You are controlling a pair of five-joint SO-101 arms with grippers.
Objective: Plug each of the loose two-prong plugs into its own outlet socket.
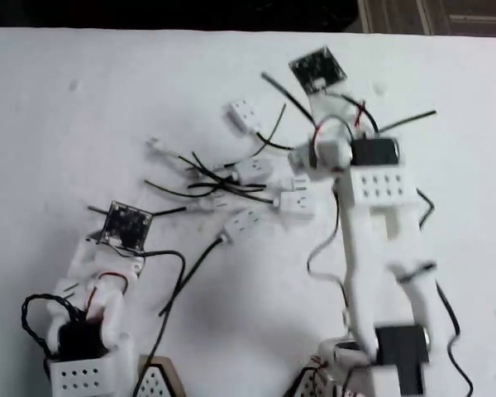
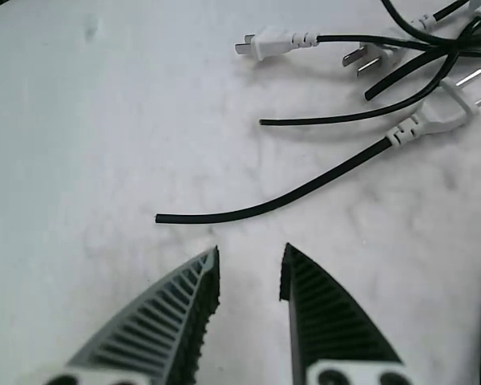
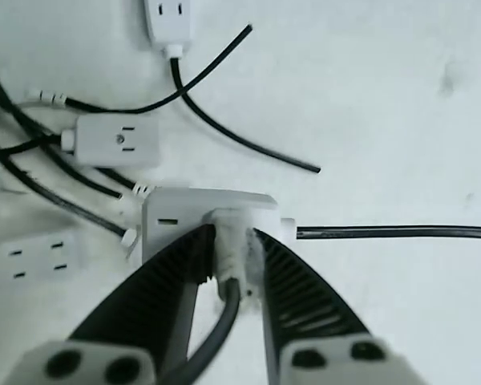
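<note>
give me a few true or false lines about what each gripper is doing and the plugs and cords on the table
1. The right gripper is shut on a white plug that sits against an outlet block. True.
2. The left gripper holds a plug. False: it is open with nothing between its fingers, over the bare table.
3. Several loose plugs lie on the table beyond the left gripper. True.
4. The cords are white. False: they are black; the plugs are white.
</note>
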